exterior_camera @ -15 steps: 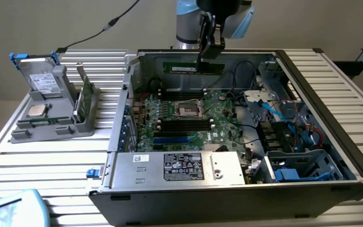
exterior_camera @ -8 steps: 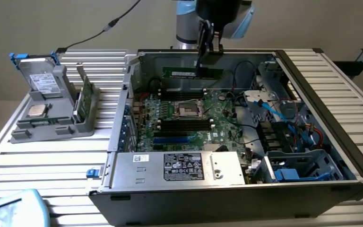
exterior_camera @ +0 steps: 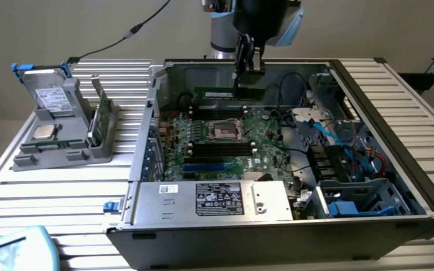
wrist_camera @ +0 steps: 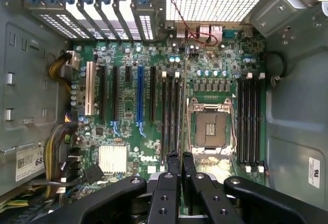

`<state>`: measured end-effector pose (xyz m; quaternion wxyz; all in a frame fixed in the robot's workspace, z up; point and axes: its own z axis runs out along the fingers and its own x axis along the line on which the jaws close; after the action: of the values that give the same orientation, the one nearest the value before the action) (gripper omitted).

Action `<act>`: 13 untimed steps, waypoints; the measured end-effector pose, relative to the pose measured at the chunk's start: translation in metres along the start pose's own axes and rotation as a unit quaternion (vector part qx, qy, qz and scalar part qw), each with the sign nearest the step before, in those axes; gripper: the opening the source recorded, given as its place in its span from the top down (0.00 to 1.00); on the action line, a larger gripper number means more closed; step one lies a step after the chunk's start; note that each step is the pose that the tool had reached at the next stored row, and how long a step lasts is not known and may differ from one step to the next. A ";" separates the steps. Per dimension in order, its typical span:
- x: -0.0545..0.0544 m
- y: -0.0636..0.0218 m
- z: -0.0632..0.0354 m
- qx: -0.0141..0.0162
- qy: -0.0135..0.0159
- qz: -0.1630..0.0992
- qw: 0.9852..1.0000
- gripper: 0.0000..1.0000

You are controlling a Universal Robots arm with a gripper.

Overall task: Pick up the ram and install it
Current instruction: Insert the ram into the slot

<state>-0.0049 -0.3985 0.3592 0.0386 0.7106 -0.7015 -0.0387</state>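
The ram [exterior_camera: 218,93] is a long dark-green stick with a white label. It hangs level over the far side of the motherboard [exterior_camera: 266,152] inside the open computer case [exterior_camera: 420,186]. My gripper [exterior_camera: 248,82] is shut on it near its middle. In the wrist view the ram [wrist_camera: 180,141] appears edge-on as a thin line between my gripper's [wrist_camera: 180,158] black fingers. It hangs above the black memory slots [wrist_camera: 169,114] beside the CPU socket [wrist_camera: 210,126], not touching them. More slots [wrist_camera: 251,121] lie on the socket's other side.
A grey holder [exterior_camera: 55,141] on the exterior view's left carries a CPU and an upright green card [exterior_camera: 101,117]. Inside the case, the power supply [exterior_camera: 209,199] is at the front, with blue cables [exterior_camera: 338,132] and a drive cage [exterior_camera: 360,197] on the exterior view's right.
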 end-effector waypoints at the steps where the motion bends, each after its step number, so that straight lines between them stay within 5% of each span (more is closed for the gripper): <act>1: 0.000 0.0005 0.0018 0.000 0.000 0.000 1.000 0.86; 7: 0.000 0.0026 0.0130 0.000 0.000 -0.006 1.000 0.86; 13: 0.000 0.0041 0.0241 0.000 0.004 -0.044 0.999 0.86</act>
<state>-0.0116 -0.3985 0.3357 0.0397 0.7411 -0.6691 -0.0376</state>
